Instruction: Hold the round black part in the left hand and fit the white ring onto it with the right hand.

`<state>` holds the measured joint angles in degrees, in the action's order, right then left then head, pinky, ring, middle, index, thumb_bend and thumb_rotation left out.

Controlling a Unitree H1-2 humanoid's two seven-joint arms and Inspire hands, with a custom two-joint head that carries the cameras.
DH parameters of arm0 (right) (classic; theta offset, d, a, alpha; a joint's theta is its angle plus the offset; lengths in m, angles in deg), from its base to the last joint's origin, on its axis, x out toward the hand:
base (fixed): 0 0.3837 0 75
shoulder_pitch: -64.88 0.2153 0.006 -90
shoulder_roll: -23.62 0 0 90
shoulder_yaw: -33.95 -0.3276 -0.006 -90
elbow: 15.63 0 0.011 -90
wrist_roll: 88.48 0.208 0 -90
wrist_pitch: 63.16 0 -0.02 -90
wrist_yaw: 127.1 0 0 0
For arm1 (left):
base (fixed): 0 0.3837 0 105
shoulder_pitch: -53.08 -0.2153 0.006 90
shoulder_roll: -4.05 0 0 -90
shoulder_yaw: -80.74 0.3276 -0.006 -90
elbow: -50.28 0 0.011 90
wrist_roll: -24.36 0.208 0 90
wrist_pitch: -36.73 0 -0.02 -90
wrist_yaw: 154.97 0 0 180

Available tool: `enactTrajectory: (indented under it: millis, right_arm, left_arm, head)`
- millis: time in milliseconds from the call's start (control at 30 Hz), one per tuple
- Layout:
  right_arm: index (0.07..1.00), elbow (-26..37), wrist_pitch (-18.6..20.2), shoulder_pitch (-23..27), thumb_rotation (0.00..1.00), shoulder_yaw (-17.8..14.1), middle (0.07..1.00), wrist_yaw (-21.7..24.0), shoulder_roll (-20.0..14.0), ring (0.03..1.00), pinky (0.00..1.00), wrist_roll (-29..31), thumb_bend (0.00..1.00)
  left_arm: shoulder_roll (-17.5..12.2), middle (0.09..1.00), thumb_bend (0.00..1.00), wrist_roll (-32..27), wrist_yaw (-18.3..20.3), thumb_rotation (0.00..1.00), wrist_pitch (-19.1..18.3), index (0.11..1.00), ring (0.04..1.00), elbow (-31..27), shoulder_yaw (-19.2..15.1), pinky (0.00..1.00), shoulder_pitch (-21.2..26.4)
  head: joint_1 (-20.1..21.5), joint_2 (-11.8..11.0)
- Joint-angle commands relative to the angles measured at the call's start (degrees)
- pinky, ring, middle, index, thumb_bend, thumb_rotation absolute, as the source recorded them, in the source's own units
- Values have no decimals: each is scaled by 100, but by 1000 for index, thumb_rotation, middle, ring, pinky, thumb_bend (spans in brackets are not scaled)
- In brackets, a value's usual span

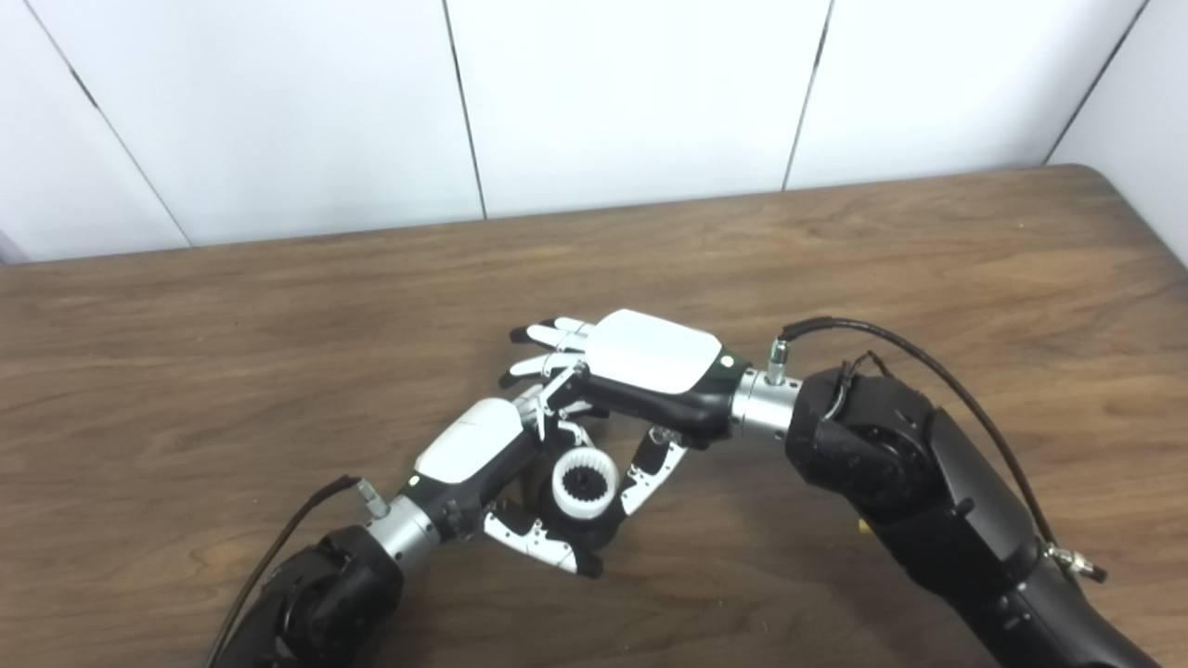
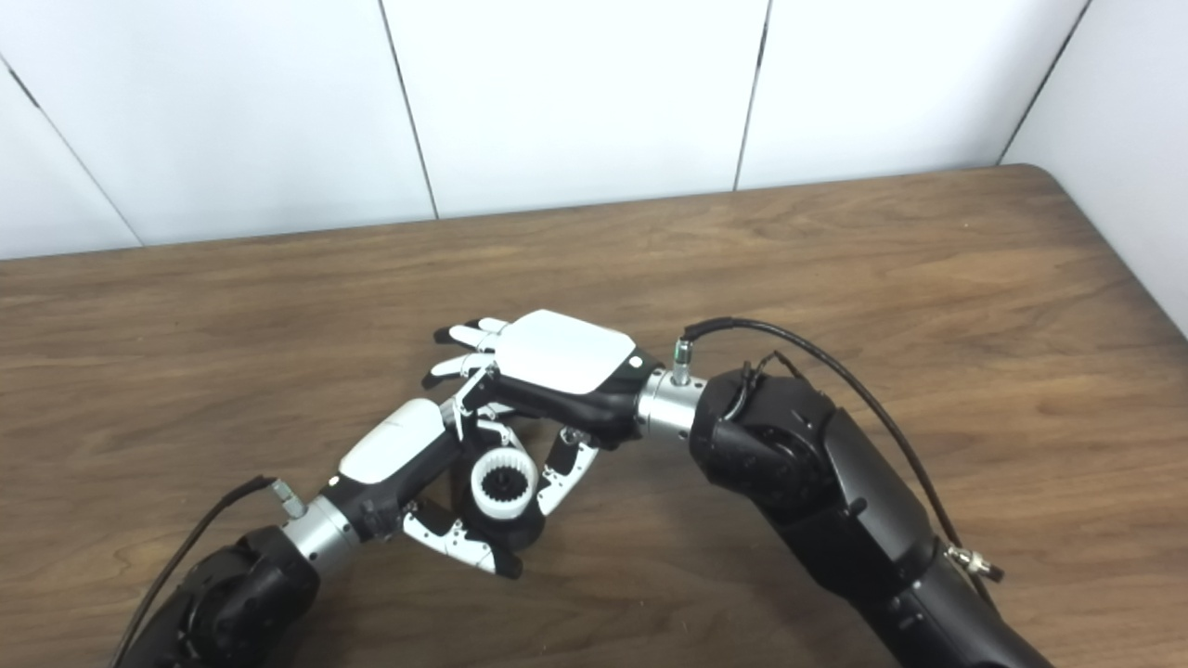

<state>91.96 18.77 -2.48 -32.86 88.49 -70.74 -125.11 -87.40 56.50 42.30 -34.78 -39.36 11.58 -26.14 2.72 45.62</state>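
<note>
Left eye view first: the left hand (image 1: pixel 473 455) cradles the round black part (image 1: pixel 594 524) low over the wooden table (image 1: pixel 186 353), fingers wrapped around it, and the toothed white ring (image 1: pixel 585 482) sits on top of that part. The right hand (image 1: pixel 650 357) hovers just behind the ring, thumb reaching down beside it — whether it pinches the ring I cannot tell.

Right eye view: same picture, the ring looks roughly level on the black part. Judging by this, we are at the seating step — next calls for a square press down, then release.
</note>
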Motion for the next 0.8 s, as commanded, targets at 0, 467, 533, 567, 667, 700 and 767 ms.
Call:
enactTrajectory:
  millis: [0,467,533,567,667,700,767]
  right_arm:
    - [482,42,-141,137,137,-25,881,-153,-18,1000,1000,37,526]
    - [482,-202,-294,90,137,73,879,-255,7,1000,1000,-73,526]
    - [482,-214,-284,80,136,101,881,-251,9,1000,1000,-83,526]
    - [482,-229,-287,75,136,109,882,-261,10,1000,1000,-80,526]
    - [482,-285,-296,69,135,114,887,-300,12,1000,1000,-72,526]
    - [482,-302,-303,72,135,116,888,-309,9,1000,1000,-68,526]
    - [482,-319,-313,74,136,123,889,-325,2,1000,1000,-67,526]
  left_arm:
    - [8,880,525,-15,-75,56,26,482,1000,-272,-39,1000,138]
    - [23,873,525,-51,25,57,-72,482,1000,-342,-33,1000,108]
    - [24,870,525,-67,22,57,-54,482,1000,-327,-25,1000,116]
    - [23,869,525,-81,24,57,-48,483,1000,-322,-23,1000,119]
    - [16,867,525,-78,-3,57,-6,483,1000,-299,-28,1000,125]
    - [14,866,525,-85,2,57,-11,483,1000,-301,-29,1000,127]
    - [11,867,525,-106,46,57,-65,483,1000,-322,-27,1000,127]
  head:
    - [-2,6]
    - [5,23]
    - [2,22]
    - [2,22]
    - [2,22]
    - [2,27]
    - [2,27]
